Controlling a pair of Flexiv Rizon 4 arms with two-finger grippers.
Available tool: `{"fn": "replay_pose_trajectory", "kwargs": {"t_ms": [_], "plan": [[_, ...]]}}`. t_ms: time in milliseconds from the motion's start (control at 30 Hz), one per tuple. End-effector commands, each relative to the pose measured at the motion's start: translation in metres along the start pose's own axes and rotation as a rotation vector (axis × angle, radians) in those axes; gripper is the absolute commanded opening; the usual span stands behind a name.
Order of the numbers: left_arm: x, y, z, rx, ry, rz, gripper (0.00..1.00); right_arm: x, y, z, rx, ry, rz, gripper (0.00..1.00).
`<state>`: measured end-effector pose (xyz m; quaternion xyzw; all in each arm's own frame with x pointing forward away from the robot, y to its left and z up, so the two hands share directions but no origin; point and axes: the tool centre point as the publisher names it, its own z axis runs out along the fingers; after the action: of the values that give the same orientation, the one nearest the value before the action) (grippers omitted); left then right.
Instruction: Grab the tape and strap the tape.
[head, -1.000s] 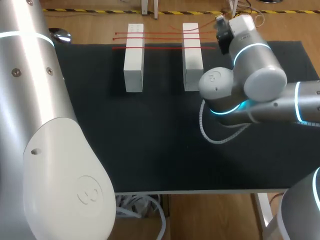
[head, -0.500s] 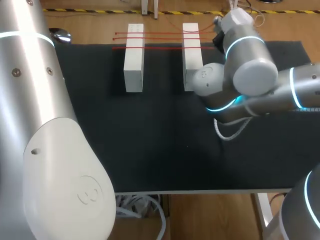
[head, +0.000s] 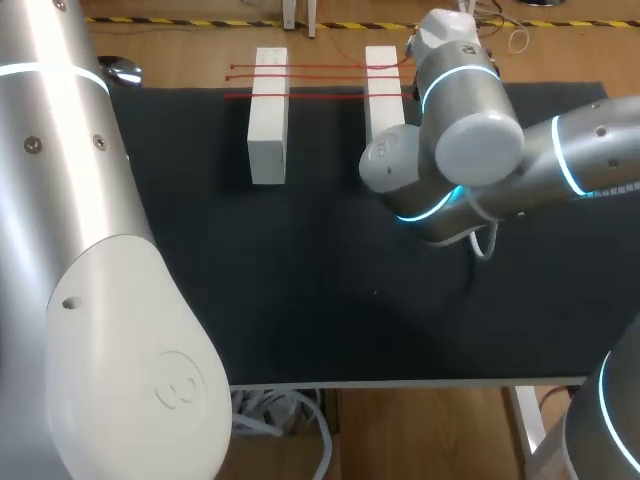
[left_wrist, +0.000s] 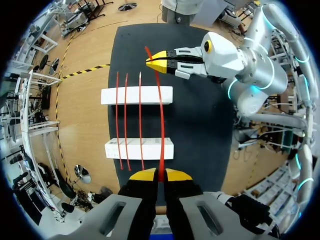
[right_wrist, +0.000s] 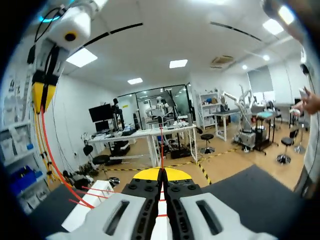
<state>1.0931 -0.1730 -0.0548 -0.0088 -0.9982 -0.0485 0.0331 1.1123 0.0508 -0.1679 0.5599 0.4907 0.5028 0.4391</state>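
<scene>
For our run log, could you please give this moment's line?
left gripper: shut on red tape; right gripper: shut on other end; tape: across white blocks

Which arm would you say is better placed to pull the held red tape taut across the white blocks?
Probably the right: the right gripper is shut on the tape beyond the farther white block, over bare mat. The left gripper holds the other end at the mat's edge.

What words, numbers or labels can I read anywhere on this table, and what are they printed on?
No text can be read in any view.
White block nearest the left tool: faint grey marks on top, too small to read.
Left arm: a round embossed mark, no legible letters.
The red tape and black mat: no print.
</scene>
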Motion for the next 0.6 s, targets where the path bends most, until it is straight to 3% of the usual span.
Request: {"fn": "replay_pose_trajectory", "kwargs": {"t_ms": [33,333,367,567,600], "plan": [[-0.002,-0.002,-0.003,-0.007,0.008,0.0,0.0,-0.001,0.0,0.0,-0.047,0.183,-0.292,0.0],[-0.002,-0.002,-0.003,-0.007,0.008,0.0,0.0,-0.001,0.0,0.0,-0.047,0.183,-0.292,0.0],[-0.002,-0.002,-0.003,-0.007,0.008,0.0,0.0,-0.002,-0.001,0.003,-0.022,0.177,-0.399,0.0],[-0.002,-0.002,-0.003,-0.007,0.008,0.0,0.0,0.004,0.018,0.01,-0.038,0.111,-0.614,0.0],[-0.002,-0.002,-0.003,-0.007,0.008,0.0,0.0,0.006,0.021,0.009,-0.047,0.11,-0.7,0.0]]}}
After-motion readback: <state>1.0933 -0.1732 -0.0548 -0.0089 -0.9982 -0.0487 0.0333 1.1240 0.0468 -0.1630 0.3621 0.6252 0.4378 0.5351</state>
